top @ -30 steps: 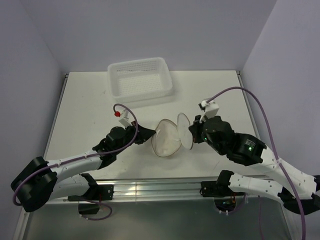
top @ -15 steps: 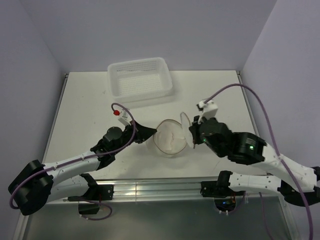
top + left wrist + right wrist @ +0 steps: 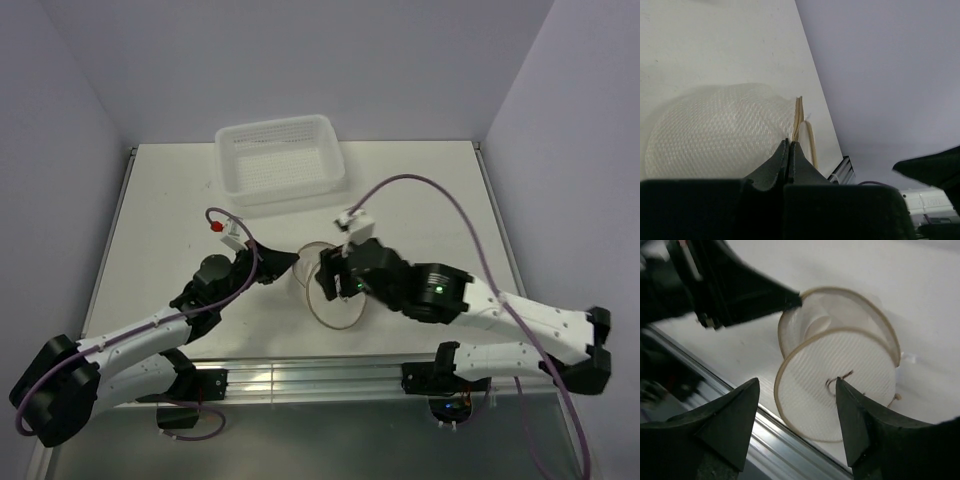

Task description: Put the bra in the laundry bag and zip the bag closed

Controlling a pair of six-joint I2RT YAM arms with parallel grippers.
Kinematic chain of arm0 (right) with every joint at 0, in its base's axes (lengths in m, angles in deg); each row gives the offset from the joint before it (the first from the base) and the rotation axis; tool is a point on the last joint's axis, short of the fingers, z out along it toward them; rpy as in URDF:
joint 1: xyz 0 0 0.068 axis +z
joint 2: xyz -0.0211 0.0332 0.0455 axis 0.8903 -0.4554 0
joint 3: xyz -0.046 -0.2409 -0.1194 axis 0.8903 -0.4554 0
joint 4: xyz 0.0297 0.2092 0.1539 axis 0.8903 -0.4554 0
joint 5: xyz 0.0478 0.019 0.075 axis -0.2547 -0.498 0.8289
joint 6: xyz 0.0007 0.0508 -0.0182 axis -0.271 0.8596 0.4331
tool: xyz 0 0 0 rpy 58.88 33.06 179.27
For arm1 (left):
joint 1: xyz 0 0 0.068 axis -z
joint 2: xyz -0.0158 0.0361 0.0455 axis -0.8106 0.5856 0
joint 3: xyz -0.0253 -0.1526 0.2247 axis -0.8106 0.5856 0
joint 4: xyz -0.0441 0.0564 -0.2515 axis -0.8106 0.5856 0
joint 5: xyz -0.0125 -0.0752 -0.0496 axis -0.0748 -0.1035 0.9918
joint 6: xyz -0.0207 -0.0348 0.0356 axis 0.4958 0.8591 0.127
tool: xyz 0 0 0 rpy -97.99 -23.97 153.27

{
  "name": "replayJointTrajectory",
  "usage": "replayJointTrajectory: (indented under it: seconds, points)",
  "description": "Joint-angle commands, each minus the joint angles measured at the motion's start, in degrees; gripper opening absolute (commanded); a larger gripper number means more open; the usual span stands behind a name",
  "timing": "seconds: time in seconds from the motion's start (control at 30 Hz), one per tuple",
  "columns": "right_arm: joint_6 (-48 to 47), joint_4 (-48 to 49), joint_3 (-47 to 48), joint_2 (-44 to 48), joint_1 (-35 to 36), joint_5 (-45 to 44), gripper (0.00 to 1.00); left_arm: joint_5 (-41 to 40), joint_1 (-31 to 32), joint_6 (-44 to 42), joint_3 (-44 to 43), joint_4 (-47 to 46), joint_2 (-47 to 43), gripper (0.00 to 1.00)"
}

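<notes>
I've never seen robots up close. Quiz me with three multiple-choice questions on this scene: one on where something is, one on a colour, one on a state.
1. Where is the basket?
A) at the table's far side
B) between the arms
C) on the floor

2. What colour are the cables?
A) green
B) purple
C) yellow

3. The left tool is:
A) wide open
B) shut on the bag's rim
C) out of view

Answers:
1 A, it sits beyond the bag in the top view.
2 B, purple loops show from above.
3 B, the left wrist view shows it pinched on the rim.
</notes>
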Motion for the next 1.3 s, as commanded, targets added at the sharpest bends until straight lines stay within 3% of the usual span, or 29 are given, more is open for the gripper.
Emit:
replayJointTrajectory:
  seconds: [0.0,0.07,0.1,0.2,0.23,0.3,0.4,0.57,0.7,0.77,0.93,1.0,1.03,1.1,1.13,1.17,1.27]
  points:
    - [1.23,8.23,-8.01,11.05,-10.43,8.10,0.69,2.80,-2.02,-1.65,1.24,-2.31,-1.28,0.00]
    - [2.11,14.27,-14.10,15.28,-18.19,16.19,0.60,4.12,-2.64,-1.83,1.51,-4.33,-0.67,0.00]
    - [2.29,15.71,-18.56,15.38,-25.88,19.09,0.55,5.52,-2.82,-2.26,1.16,-4.60,-0.23,0.00]
    - [2.38,23.95,-26.13,14.42,-34.19,24.12,0.50,9.65,-3.87,-2.71,0.37,-7.22,3.02,0.00]
    - [2.20,26.68,-27.73,14.07,-36.22,26.13,0.50,10.36,-4.05,-2.71,0.19,-8.20,4.85,0.00]
    - [1.59,32.05,-30.54,12.23,-39.31,36.84,0.64,10.98,-4.31,-2.80,-0.25,-9.08,5.92,0.00]
    - [-1.75,37.34,-34.67,11.08,-42.04,47.30,0.72,11.77,-4.49,-3.58,-0.95,-9.35,7.15,0.00]
    - [-1.33,47.86,-40.31,11.07,-42.40,59.53,0.75,12.30,-5.02,-5.77,-2.01,-7.07,7.86,0.00]
    - [0.53,46.66,-39.79,9.50,-42.48,47.71,0.86,11.43,-5.37,-9.73,-5.68,-3.29,9.52,0.00]
    - [1.15,50.84,-39.79,7.92,-42.57,44.52,0.91,11.51,-5.46,-12.27,-8.67,-1.28,12.07,0.00]
    - [0.44,54.56,-35.66,-0.78,-42.83,44.26,0.93,10.81,-5.63,-14.92,-11.94,2.51,13.14,0.20]
    - [2.28,55.09,-34.34,-3.15,-43.01,42.86,0.86,10.11,-5.72,-15.89,-11.77,5.74,11.56,0.29]
    - [4.38,56.57,-34.17,-3.77,-42.92,42.85,0.81,8.80,-5.63,-16.24,-11.59,7.16,9.46,0.49]
    - [7.37,58.95,-35.13,-4.39,-42.92,41.28,0.62,7.48,-5.72,-17.03,-10.89,11.19,4.90,0.68]
    - [9.39,60.70,-35.57,-4.48,-42.92,40.92,0.47,5.73,-5.72,-17.38,-10.71,12.96,3.13,0.82]
    - [10.10,60.98,-35.83,-4.48,-43.01,40.57,0.22,4.84,-5.72,-17.65,-10.45,14.89,1.20,0.88]
    - [11.60,60.11,-35.83,-3.87,-42.92,39.07,0.02,1.67,-5.55,-17.48,-9.05,24.46,-7.15,0.96]
